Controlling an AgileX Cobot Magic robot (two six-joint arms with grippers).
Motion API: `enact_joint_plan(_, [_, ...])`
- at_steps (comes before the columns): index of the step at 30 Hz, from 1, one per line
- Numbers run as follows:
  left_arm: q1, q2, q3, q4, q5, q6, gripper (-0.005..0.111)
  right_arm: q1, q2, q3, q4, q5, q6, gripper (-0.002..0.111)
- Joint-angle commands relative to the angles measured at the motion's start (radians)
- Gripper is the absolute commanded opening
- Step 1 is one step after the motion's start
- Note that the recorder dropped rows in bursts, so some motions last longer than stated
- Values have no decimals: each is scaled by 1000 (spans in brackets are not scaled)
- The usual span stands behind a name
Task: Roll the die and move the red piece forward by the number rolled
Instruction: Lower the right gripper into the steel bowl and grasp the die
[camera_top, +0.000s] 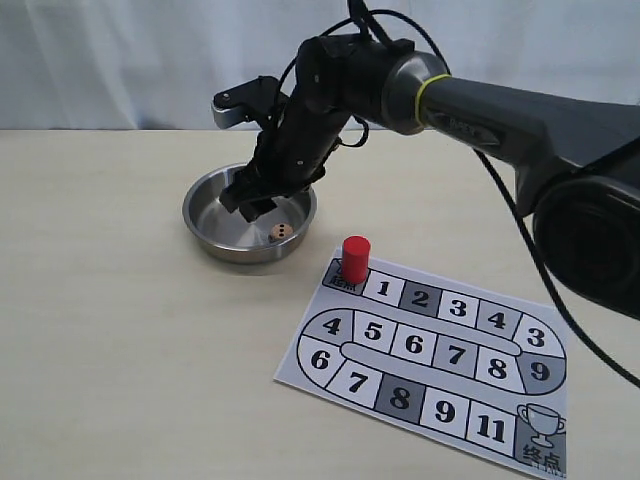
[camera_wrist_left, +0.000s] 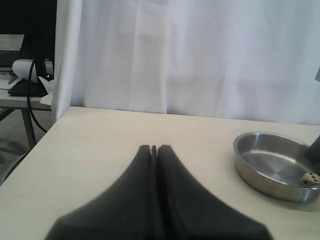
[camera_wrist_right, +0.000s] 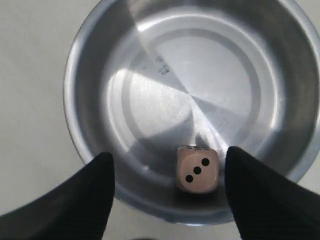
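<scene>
The die (camera_top: 281, 232) (camera_wrist_right: 197, 169) (camera_wrist_left: 310, 179), a pale beige cube, lies in the steel bowl (camera_top: 210, 235) (camera_wrist_right: 87, 55) (camera_wrist_left: 260, 172) near its wall, three pips facing up. My right gripper (camera_top: 256, 207) (camera_wrist_right: 169, 162) hovers open just above the bowl, the die lying below its spread fingers and apart from both. The red piece (camera_top: 355, 259) stands upright on the start square of the game board (camera_top: 430, 355). My left gripper (camera_wrist_left: 154, 148) is shut on nothing, well above the bare table left of the bowl; the exterior view does not show it.
The board's numbered track runs from 1 beside the red piece round to a trophy square (camera_top: 541, 437) at the near right corner. White curtain (camera_wrist_left: 200, 55) behind the table. The table's left edge (camera_wrist_left: 30, 150) borders a side desk with cables.
</scene>
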Motion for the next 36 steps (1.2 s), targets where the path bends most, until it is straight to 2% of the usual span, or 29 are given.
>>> enact_joint_plan(1, [0, -1, -5, -3, -7, -2, 0, 0, 38, -7, -8, -60, 3, 61])
enact_joint_plan(8, [0, -1, -5, -3, -7, -2, 0, 0, 93, -7, -30, -140, 3, 61])
enact_joint_plan(15, [0, -1, -5, -3, -7, -2, 0, -3, 114, -7, -67, -142, 5, 61])
enact_joint_plan(20, [0, -1, -5, -3, -7, -2, 0, -4, 121, -7, -118, -142, 77, 61])
enact_joint_plan(28, [0, -1, -5, -3, -7, -2, 0, -4, 129, -7, -98, -136, 87, 61])
enact_joint_plan(31, [0, -1, -5, -3, -7, -2, 0, -4, 129, -7, -98, -136, 89, 55])
enact_joint_plan(36, [0, -1, -5, -3, -7, -2, 0, -4, 129, -7, -98, -139, 89, 35])
